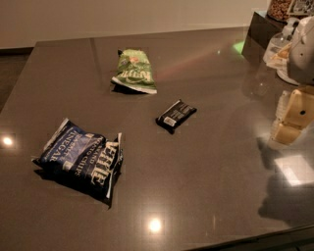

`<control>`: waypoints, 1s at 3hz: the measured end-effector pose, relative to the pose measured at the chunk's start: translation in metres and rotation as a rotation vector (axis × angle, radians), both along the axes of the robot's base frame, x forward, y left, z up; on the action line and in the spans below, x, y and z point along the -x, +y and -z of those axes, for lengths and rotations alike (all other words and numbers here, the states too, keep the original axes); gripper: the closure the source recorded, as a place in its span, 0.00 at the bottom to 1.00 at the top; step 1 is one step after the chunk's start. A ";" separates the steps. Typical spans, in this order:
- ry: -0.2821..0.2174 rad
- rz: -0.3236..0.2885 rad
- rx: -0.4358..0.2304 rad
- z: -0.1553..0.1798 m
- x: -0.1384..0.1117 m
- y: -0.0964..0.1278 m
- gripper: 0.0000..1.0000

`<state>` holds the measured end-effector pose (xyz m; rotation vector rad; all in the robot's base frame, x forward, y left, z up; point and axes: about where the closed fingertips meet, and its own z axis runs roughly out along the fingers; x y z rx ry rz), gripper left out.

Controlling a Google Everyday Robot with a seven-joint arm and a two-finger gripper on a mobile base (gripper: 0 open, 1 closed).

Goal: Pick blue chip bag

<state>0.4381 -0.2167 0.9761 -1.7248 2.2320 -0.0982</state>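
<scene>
Expect a light, crinkly, slippery blue chip bag [81, 162] lower left; pinch a white edge; gripper open, right edge.

You have the gripper [293, 116] only in part: it sits well to the right of the black bar wrapper [175, 115], cut off by the right edge. The wrapper's print is too small to read. Behind and far right of the wrapper, the jars [282, 7] are cropped by the top edge.
</scene>
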 end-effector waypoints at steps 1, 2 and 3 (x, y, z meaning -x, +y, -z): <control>0.000 0.000 0.000 0.000 0.000 0.000 0.00; -0.014 -0.036 -0.039 -0.003 -0.006 0.028 0.00; -0.043 -0.158 -0.105 0.000 -0.008 0.105 0.00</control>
